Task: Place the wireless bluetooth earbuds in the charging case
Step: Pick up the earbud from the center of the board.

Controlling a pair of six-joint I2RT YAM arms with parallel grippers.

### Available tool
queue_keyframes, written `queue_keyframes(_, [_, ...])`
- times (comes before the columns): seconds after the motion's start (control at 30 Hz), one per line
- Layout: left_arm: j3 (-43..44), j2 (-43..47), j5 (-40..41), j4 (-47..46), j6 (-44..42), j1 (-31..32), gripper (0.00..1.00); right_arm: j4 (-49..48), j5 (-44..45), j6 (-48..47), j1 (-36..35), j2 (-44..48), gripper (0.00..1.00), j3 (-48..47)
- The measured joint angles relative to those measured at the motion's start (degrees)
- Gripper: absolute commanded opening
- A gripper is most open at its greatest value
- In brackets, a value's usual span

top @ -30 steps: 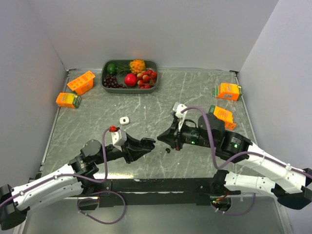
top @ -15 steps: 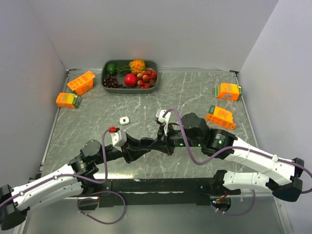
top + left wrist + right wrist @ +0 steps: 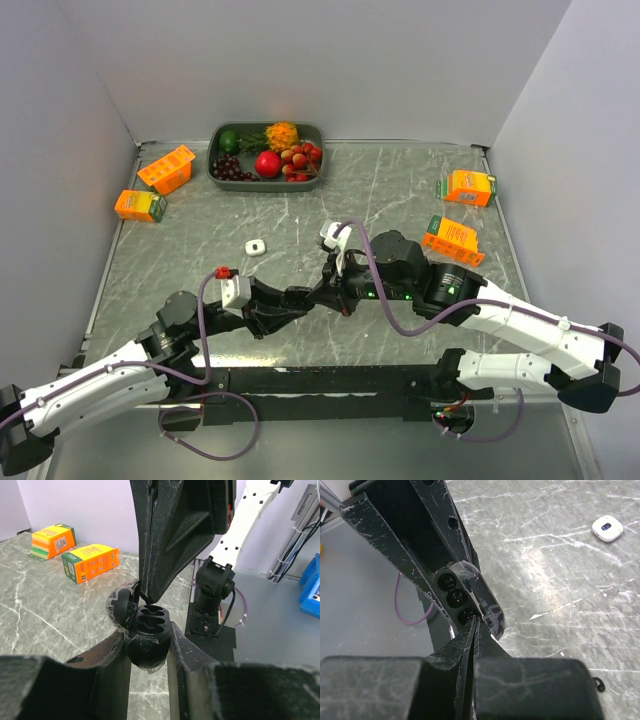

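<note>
My left gripper [image 3: 146, 636] is shut on the black charging case [image 3: 150, 619], held above the table with its lid [image 3: 119, 605] swung open and its dark sockets facing up. My right gripper [image 3: 478, 621] is shut, its thin tips pressed together and touching the nearest socket of the case [image 3: 456, 598]; nothing shows between them. From above, the two grippers meet at the table's near middle [image 3: 315, 293]. A small white case [image 3: 255, 247] lies on the marble to the upper left, also in the right wrist view [image 3: 606, 529]. One tiny black earbud [image 3: 597, 684] lies on the table.
A green tray [image 3: 214, 166] of fruit stands at the back. Orange cartons lie at the back left [image 3: 166, 168] [image 3: 140, 205] and at the right [image 3: 468, 187] [image 3: 452, 238]. Grey walls close three sides.
My right arm has moved a little left and down until its shut tips reach the case. The left gripper has kept hold of the case and shifted only slightly.
</note>
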State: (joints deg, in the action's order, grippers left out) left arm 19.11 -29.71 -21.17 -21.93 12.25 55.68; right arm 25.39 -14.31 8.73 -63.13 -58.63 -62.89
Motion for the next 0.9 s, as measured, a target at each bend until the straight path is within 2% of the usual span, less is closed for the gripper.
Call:
queue_keyframes(0.3, [-0.04, 0.33, 2.58, 0.39, -0.33, 0.02, 0.01, 0.59, -3.76, -0.94, -0.02, 0.46, 0.0, -1.07])
queue_keyframes(0.37, [-0.04, 0.46, 4.79, 0.59, -0.33, 0.02, 0.01, 1.22, -5.25, -1.22, -0.17, 1.38, 0.07, -1.81])
queue_keyframes(0.4, [-0.04, 0.66, 6.21, 0.81, -0.33, 0.02, 0.01, 1.29, -5.33, -1.33, -0.28, 2.36, 0.17, -1.95])
queue_keyframes(0.47, [-0.04, 1.27, 8.59, 1.27, -0.31, 0.02, 0.01, 1.7, -4.94, -1.22, -0.37, 4.87, 0.13, -1.9])
queue_keyframes(0.5, [-0.07, 2.01, 10.38, 1.77, -0.33, 0.02, 0.01, 1.77, -3.93, -1.11, -0.37, 6.56, 0.0, -1.62])
queue_keyframes(0.6, [-0.15, 4.98, 14.95, 3.48, -0.28, 0.02, 0.01, 1.09, 0.61, -0.07, 0.28, 12.59, 0.0, 1.81])
queue_keyframes(0.7, [-0.15, 8.55, 17.62, 5.03, 0.17, 0.02, 0.01, -0.35, 1.7, 2.89, 4.66, 16.76, 0.01, 8.66])
queue_keyframes(0.8, [-0.13, 11.13, 20.04, 6.56, 1.03, 0.02, 0.01, -1.77, -0.35, 6.84, 11.15, 14.53, 0.42, 17.0])
queue_keyframes(0.83, [-0.11, 11.54, 20.96, 7.39, 1.27, 0.02, 0.01, -2.05, -0.98, 8.15, 12.5, 12.5, 0.44, 19.26])
queue_keyframes(0.87, [-0.11, 11.63, 21.51, 8.13, 1.75, 0.02, 0.01, -2.36, -1.55, 9.35, 13.46, 10.38, 0.43, 21.11])
queue_keyframes(0.9, [-0.11, 11.61, 22.21, 9.01, 2.25, 0.02, 0.01, -3.13, -1.9, 10.45, 13.86, 7.78, 0.17, 22.99])
